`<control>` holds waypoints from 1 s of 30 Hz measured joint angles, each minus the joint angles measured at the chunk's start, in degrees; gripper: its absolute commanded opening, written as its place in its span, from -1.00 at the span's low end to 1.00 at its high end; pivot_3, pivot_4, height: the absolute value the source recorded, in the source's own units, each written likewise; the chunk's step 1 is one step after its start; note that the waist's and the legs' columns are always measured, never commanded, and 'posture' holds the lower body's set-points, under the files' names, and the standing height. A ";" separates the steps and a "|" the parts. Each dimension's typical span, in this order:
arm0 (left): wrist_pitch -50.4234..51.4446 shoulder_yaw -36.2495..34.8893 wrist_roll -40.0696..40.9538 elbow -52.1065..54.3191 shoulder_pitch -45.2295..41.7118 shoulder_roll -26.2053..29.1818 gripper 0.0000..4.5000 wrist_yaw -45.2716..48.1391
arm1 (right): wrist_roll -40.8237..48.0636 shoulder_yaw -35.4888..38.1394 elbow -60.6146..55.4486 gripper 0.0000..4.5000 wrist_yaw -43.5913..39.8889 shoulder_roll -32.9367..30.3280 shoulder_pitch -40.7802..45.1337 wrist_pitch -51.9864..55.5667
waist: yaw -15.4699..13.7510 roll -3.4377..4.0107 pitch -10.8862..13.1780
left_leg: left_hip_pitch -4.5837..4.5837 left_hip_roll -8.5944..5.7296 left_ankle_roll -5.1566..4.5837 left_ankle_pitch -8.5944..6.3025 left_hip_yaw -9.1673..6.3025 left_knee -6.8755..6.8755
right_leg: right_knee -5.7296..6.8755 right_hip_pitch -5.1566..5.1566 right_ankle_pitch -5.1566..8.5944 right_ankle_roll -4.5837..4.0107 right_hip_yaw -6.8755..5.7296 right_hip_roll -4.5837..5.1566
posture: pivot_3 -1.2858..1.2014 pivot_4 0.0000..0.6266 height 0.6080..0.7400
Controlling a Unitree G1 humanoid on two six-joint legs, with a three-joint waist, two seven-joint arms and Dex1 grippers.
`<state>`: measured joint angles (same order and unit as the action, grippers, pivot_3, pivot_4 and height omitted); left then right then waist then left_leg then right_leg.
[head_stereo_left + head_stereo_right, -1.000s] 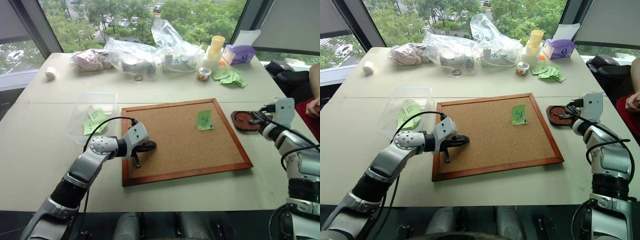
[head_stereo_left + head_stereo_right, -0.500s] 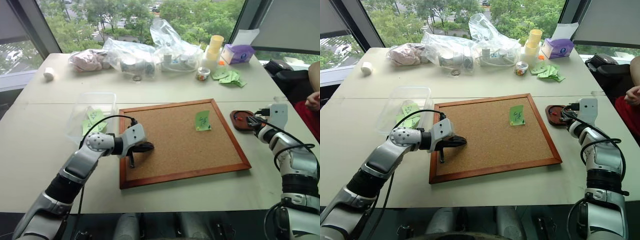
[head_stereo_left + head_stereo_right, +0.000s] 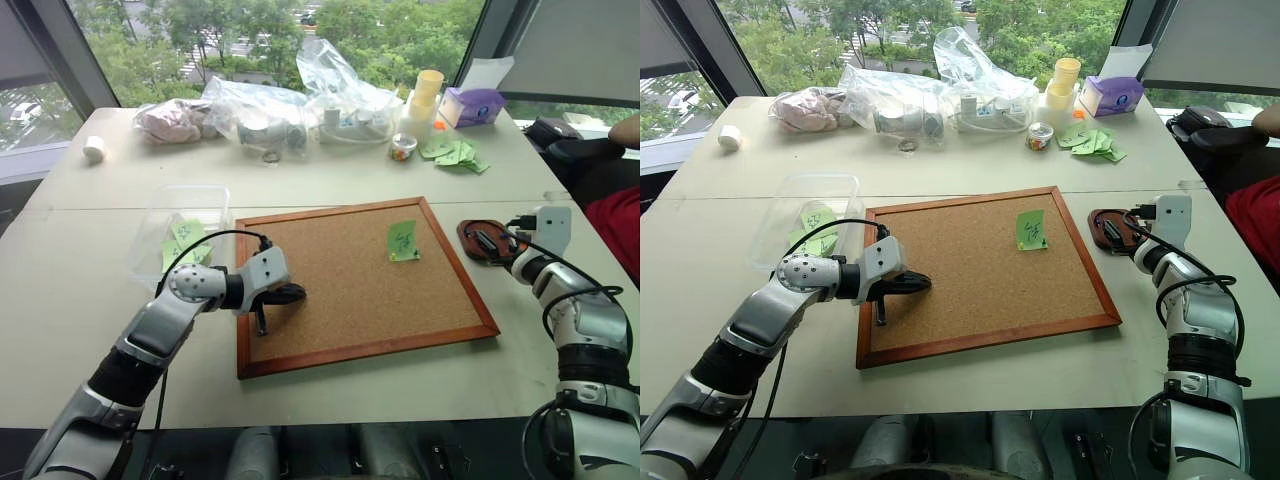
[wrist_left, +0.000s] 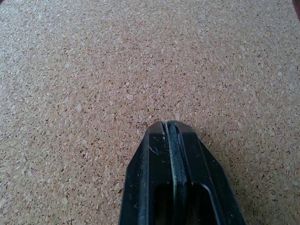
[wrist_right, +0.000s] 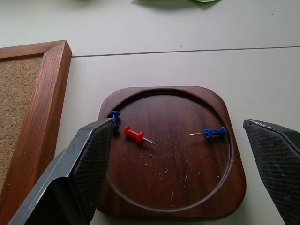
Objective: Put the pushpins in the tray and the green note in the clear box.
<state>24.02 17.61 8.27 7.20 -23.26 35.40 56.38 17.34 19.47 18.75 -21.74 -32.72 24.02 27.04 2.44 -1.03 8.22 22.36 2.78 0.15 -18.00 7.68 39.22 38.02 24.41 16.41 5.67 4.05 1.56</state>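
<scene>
Windows with green trees behind them back a pale table (image 3: 90, 300).

Head views: a wood-framed corkboard (image 3: 330, 300) lies at the table's centre. A green note (image 3: 403, 241) with a dark scribble is stuck to the cork toward two o'clock. At nine to ten o'clock of the board, just beside its frame, sits a clear box (image 3: 185, 225) with green slips inside. At three o'clock of the board, just off its frame, sits a small reddish-brown tray (image 3: 484, 241). Along the table's twelve o'clock edge lie clear plastic bags (image 3: 300, 105), a stack of yellow cups (image 3: 428, 95), a purple tissue box (image 3: 477, 106) and a scatter of loose green slips (image 3: 455, 153). The left gripper (image 3: 292, 293) is over the cork near the board's nine o'clock edge. The right gripper (image 3: 1120, 232) is over the tray.

Left wrist view: the left gripper's two black fingers (image 4: 180, 187) are clenched flat against each other with nothing between them, above bare cork.

Right wrist view: the right gripper's fingers (image 5: 91, 164) are spread wide and released, one at each side of the tray. Three pushpins lie in the tray: a red pushpin (image 5: 135, 135) at ten o'clock of its middle, a blue pushpin (image 5: 212, 133) at two o'clock, and another blue pushpin (image 5: 115, 116) by the ten o'clock rim, partly hidden by a finger.
</scene>
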 measured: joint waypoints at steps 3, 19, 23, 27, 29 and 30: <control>-0.63 -0.16 -0.02 -0.05 0.21 0.30 -1.00 0.47 | 2.16 -1.12 -8.77 0.99 -4.57 -0.24 -3.93 0.69 | -0.03 0.01 0.01 | 0.00 0.01 0.00 0.00 -0.03 -0.01 | 0.00 0.00 0.00 0.00 0.00 -0.01 | 0.03 -0.52 0.97; -2.56 -0.49 -0.08 -2.45 -0.74 0.54 -1.00 2.69 | 3.90 -12.28 -19.60 0.99 -10.19 4.73 -7.88 4.40 | 0.01 0.01 0.01 | 0.00 0.00 -0.05 -0.03 -0.02 0.00 | 0.00 0.00 0.00 0.00 -0.02 -0.03 | 0.03 -0.52 0.97; -2.56 -0.50 -0.13 -2.44 -0.73 0.50 -1.00 2.61 | 3.49 -12.39 -18.09 0.99 -10.25 4.88 -7.11 3.50 | -0.01 0.01 0.01 | 0.01 0.00 -0.05 -0.03 -0.02 0.00 | 0.00 0.00 0.00 0.00 -0.02 -0.02 | 0.03 -0.52 0.97; -2.47 -0.50 -0.14 -2.26 -0.59 0.50 -1.00 2.34 | 3.00 -12.56 -17.07 0.22 -10.36 4.95 -6.62 2.77 | -0.02 0.01 0.01 | 0.01 0.00 -0.05 -0.03 -0.03 0.00 | 0.00 0.00 0.00 0.00 -0.02 -0.02 | 0.03 -0.52 0.97; -2.41 -0.50 -0.14 -2.07 -0.46 0.49 -1.00 2.14 | 2.95 -12.63 -16.70 -0.22 -10.64 4.97 -6.61 2.53 | -0.02 0.01 0.01 | 0.01 0.00 -0.05 -0.03 -0.02 0.00 | 0.00 0.00 0.00 0.00 -0.01 -0.02 | 0.03 -0.52 0.97; -2.38 -0.50 -0.14 -2.00 -0.38 0.49 -1.00 2.06 | 2.93 -12.66 -16.27 -0.44 -10.83 4.96 -6.59 2.50 | -0.02 0.01 0.01 | 0.01 0.00 -0.04 -0.02 -0.03 0.00 | 0.00 0.00 0.00 0.00 -0.01 -0.01 | 0.03 -0.52 0.97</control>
<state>21.64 17.11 8.13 5.21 -23.64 35.89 58.43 20.26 6.81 2.48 -32.57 -27.76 17.43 29.54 2.42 -1.02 8.23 22.37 2.78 0.10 -18.03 7.66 39.22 38.03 24.41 16.41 5.67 4.03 1.54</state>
